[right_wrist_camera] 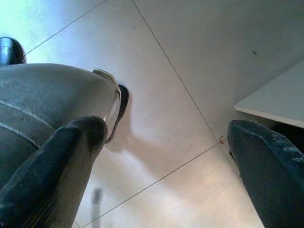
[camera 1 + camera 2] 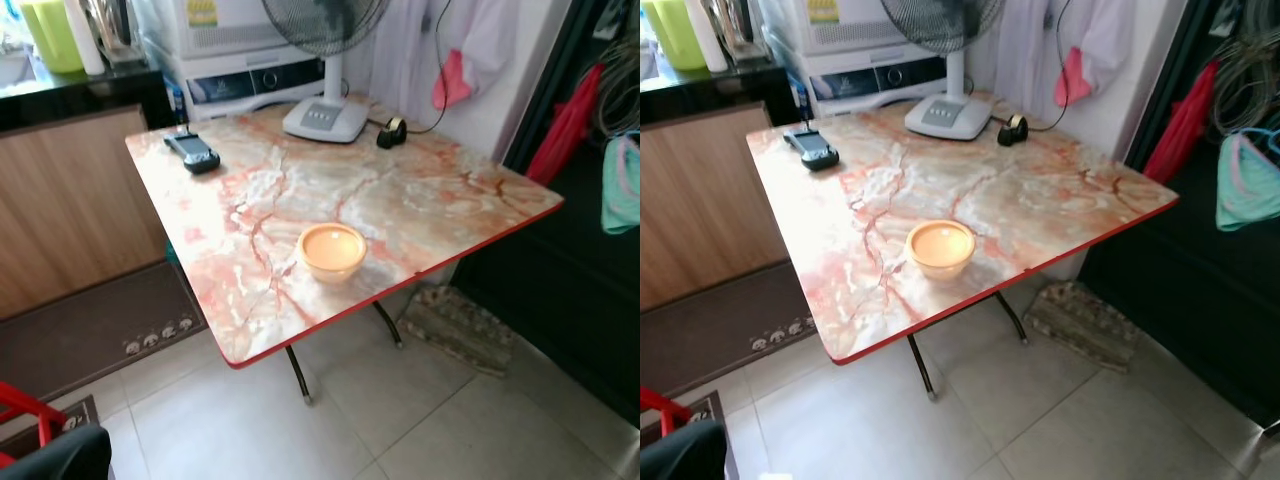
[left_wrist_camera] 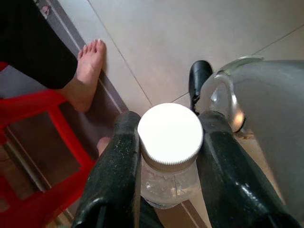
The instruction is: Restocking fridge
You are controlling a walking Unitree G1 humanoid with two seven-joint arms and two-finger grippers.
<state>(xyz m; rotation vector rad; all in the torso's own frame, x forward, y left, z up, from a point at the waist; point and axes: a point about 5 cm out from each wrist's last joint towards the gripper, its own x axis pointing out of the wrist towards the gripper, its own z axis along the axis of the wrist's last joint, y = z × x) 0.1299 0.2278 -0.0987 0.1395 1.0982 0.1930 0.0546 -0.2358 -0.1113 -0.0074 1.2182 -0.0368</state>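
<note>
My left gripper (image 3: 168,133) is shut on a clear plastic bottle with a white cap (image 3: 170,130); its two black fingers (image 3: 118,161) press the bottle's neck from both sides, above the tiled floor. My right gripper (image 1: 164,142) hangs open over the floor, nothing between its fingers (image 1: 66,156). Ahead stands a marble-patterned folding table (image 2: 420,200) with a red edge. On it sit an orange bowl (image 2: 332,250) near the front edge, a dark handset (image 2: 193,150) at the far left, a white fan base (image 2: 325,115) and a tape roll (image 2: 391,131) at the back.
A person's bare foot (image 3: 90,71) and a red stool frame (image 3: 42,142) are close beside my left gripper. A wooden counter (image 2: 70,200) with a brown mat (image 2: 90,330) lies to the left, a white appliance (image 2: 250,60) behind the table, a dark doorway with hanging clothes (image 2: 620,185) to the right.
</note>
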